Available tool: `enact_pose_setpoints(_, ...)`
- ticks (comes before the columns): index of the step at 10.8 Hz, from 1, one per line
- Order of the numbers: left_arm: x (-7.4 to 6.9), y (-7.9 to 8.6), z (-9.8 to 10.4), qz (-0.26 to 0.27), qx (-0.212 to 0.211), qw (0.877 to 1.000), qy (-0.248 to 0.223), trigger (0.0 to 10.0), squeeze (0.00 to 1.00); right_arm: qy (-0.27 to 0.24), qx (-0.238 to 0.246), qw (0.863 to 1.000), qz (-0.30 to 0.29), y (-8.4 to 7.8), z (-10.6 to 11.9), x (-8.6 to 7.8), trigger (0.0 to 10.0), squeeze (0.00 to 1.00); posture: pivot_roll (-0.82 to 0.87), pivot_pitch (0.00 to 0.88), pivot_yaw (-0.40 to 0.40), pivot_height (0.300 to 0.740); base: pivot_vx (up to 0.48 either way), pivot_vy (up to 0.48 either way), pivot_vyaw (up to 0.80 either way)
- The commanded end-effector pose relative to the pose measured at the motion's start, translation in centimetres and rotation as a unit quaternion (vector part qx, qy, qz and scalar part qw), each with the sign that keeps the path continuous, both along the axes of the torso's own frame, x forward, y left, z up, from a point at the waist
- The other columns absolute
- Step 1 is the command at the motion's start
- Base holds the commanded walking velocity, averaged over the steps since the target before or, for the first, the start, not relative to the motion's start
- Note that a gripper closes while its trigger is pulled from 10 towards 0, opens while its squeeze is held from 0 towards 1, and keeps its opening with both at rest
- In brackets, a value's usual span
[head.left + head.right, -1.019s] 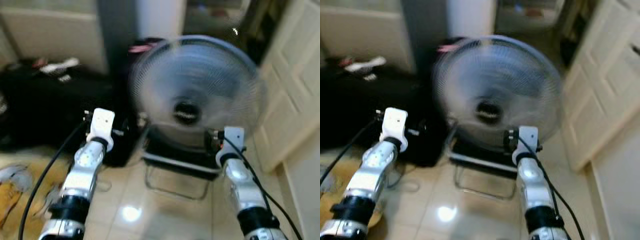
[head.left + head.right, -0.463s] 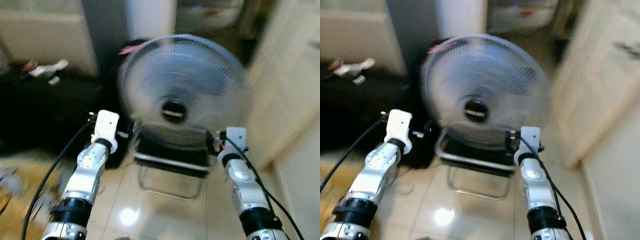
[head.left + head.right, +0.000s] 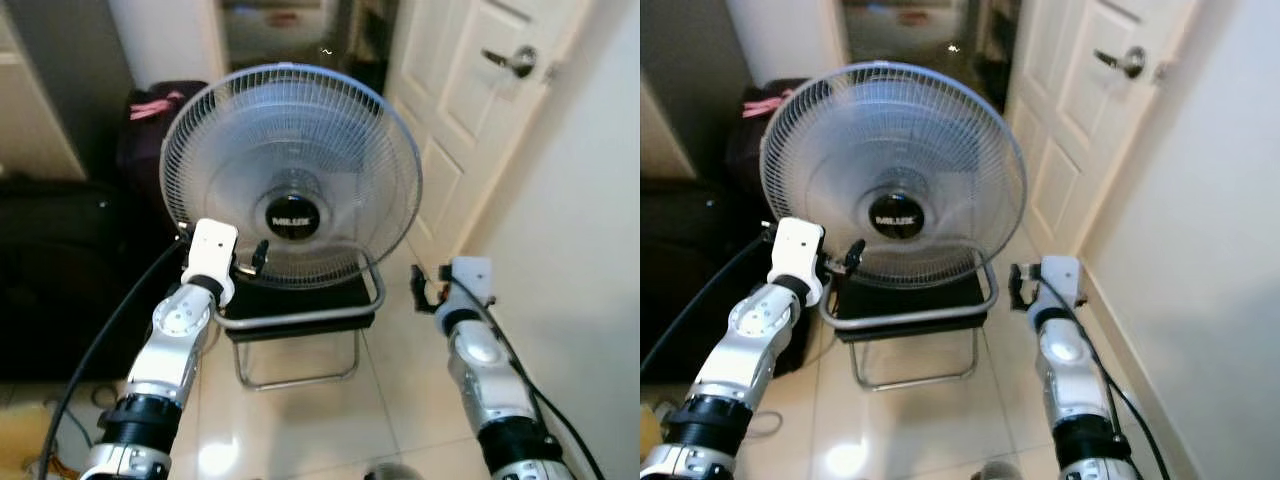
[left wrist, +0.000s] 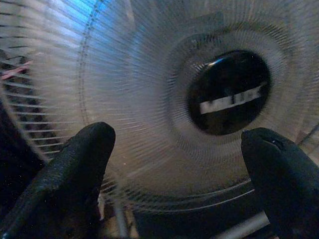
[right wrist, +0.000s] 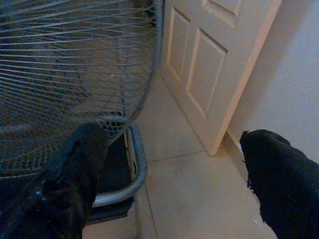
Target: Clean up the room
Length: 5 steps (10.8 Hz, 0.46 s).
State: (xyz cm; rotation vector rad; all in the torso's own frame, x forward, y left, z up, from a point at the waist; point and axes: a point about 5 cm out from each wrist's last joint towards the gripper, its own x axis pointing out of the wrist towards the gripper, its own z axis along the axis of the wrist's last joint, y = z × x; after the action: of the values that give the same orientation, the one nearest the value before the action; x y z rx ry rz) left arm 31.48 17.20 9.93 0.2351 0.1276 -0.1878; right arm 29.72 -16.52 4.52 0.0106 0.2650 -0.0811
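**Fan dead ahead, left arm nearer**

My left gripper, fingers spread, hangs just before the fan on its frame (grille upright, facing me). My right gripper, also spread, hangs off the frame's right edge.

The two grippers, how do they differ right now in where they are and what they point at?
The left gripper is raised close before the fan, facing its black hub. The right gripper sits lower, beside the fan's edge, facing the floor and the white door. Both are open and hold nothing.
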Motion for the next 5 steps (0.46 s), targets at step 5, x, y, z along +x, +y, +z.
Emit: enact_pose_setpoints(5,0.25,0.26,0.11,0.013,0.015,1.000,0.001,10.0,0.00,-0.023,-0.006,0.999,0.039,0.47,1.23,1.05,10.0,0.00,-0.08,0.000,0.024,0.740,0.000,0.000,0.00)
